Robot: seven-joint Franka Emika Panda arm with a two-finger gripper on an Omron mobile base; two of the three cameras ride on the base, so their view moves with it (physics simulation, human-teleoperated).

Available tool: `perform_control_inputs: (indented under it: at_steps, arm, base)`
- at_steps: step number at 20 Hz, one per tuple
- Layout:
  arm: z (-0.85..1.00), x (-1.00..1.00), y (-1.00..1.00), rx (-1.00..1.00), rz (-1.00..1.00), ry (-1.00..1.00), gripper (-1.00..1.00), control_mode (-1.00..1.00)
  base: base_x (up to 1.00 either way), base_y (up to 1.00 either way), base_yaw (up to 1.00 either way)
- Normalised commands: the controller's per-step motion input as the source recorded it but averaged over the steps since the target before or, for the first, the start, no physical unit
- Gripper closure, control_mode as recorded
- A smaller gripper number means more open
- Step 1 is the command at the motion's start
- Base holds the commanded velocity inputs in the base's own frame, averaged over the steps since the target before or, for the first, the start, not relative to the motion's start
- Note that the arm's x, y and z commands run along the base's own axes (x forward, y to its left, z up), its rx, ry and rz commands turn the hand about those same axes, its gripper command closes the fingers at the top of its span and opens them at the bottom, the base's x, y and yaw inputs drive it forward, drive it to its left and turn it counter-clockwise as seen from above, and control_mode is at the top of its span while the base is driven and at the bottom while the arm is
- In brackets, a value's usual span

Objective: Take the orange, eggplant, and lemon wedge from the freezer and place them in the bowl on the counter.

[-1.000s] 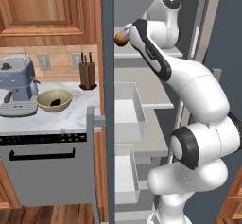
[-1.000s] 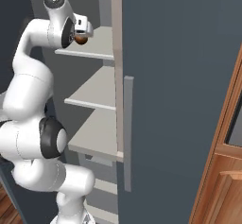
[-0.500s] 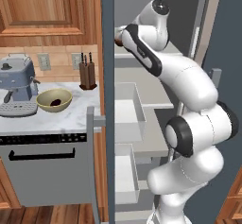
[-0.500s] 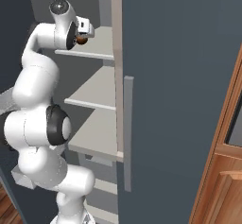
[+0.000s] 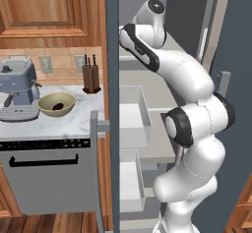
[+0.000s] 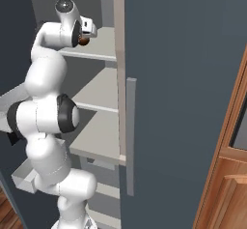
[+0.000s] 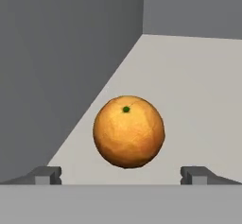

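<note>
Nothing to read here, honestly. No labels, brand names, numbers or signs anywhere near the freezer (image 5: 112, 104): its door and shelves are plain, and the coffee machine (image 5: 17, 89) left of it has no legible marking.

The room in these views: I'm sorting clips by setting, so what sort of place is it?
A home kitchen, rendered rather than real. The signs: a marble counter with a coffee machine, knife block and bowl, a dishwasher under it, and an open freezer with an orange on its shelf.
</note>
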Motion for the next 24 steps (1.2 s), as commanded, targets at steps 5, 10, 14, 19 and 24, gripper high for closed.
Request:
perform_control_inputs:
  at_steps: [5,10,14,19,24]
  arm:
    - [-0.22,0.43,0.0,0.0,0.0,0.01,-1.0,-1.0]
    - [-0.24,0.43,0.02,0.0,0.0,0.01,-1.0,-1.0]
    - [-0.27,0.41,0.23,0.0,0.0,0.02,1.0,-1.0]
    - [-0.07,0.16,0.14,0.0,0.0,0.0,1.0,-1.0]
    - [0.0,-0.06,0.0,0.0,0.0,0.0,1.0,-1.0]
  base:
    - [0.0,0.0,0.0]
    - [0.0,0.0,0.0]
    - [0.0,0.0,0.0]
    - [0.0,0.0,0.0]
    - [0.0,0.0,0.0]
